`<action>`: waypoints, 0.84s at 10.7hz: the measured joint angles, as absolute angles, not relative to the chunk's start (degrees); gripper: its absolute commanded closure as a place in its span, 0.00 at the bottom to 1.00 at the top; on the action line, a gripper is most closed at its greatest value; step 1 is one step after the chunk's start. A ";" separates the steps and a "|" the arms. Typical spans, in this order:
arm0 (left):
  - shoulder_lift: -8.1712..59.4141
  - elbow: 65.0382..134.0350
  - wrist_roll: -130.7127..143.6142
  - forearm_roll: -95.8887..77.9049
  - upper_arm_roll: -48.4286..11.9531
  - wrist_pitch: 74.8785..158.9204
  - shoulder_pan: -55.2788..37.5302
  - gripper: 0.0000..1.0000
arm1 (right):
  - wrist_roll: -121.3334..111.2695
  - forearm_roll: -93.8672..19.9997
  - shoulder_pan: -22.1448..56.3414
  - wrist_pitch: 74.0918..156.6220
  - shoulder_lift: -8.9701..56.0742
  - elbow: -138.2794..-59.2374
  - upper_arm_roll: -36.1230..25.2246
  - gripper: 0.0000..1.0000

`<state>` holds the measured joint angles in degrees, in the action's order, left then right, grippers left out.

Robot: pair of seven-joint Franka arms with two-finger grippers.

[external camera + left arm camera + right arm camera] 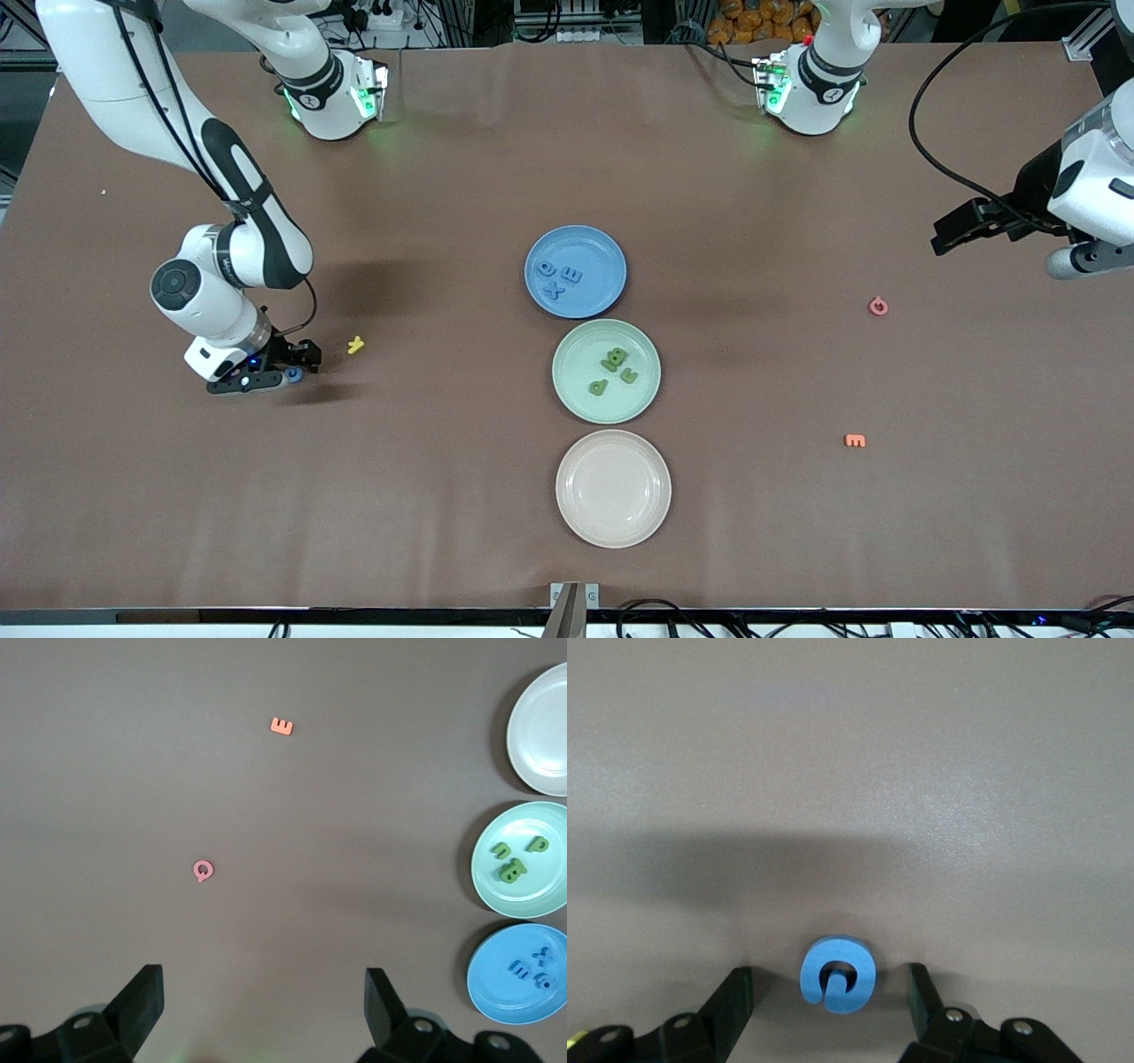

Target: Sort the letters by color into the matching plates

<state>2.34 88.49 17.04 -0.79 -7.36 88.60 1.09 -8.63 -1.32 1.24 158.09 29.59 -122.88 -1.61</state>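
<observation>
My right gripper [297, 369] is down at the table toward the right arm's end. It is open, and its fingers straddle a small blue letter [837, 974] with a gap on each side. That blue letter [294, 375] lies flat on the brown table. A yellow letter [356, 345] lies beside it. Three plates stand in a row mid-table. The blue plate [611, 257] holds three blue letters [554, 289]. The green plate [645, 390] holds three green letters [614, 359]. The cream plate [613, 488] holds nothing. My left gripper [263, 981] hangs open and empty above the left arm's end.
A pink letter [878, 307] and an orange letter [855, 440] lie apart on the table toward the left arm's end, both also in the left wrist view. A bracket [574, 595] sits at the table edge nearest the front camera.
</observation>
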 measured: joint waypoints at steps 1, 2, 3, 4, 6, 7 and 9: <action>2.33 88.51 17.04 -0.79 -9.68 88.60 3.22 0.00 | -8.61 -1.32 1.24 158.12 29.51 -122.87 -1.61 0.41; 2.30 88.52 17.04 -0.79 -10.77 88.60 4.38 0.00 | -8.53 -1.32 1.23 158.09 29.29 -122.88 -1.62 0.45; 2.24 88.52 17.04 -0.79 -11.08 88.60 4.81 0.00 | -8.52 -1.32 1.23 158.06 29.26 -122.88 -1.63 0.47; 2.21 88.52 17.04 -0.79 -11.10 88.60 4.90 0.00 | -8.49 -1.32 1.23 158.05 29.18 -122.89 -1.63 0.52; 2.21 88.51 17.04 -0.79 -11.19 88.60 4.90 0.00 | -8.47 -1.32 1.23 158.12 29.09 -122.89 -1.64 0.61; 2.21 88.44 17.04 -0.79 -11.19 88.61 4.92 0.00 | -8.46 -1.33 1.23 158.25 29.02 -122.88 -1.64 0.62; 2.21 87.61 17.04 -0.79 -11.19 88.64 5.11 0.00 | -8.44 -1.33 1.24 158.35 28.95 -122.89 -1.60 0.66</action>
<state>2.21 87.61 17.04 -0.79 -11.19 88.64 5.11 -8.44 -1.33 1.24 158.35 28.95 -122.89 -1.60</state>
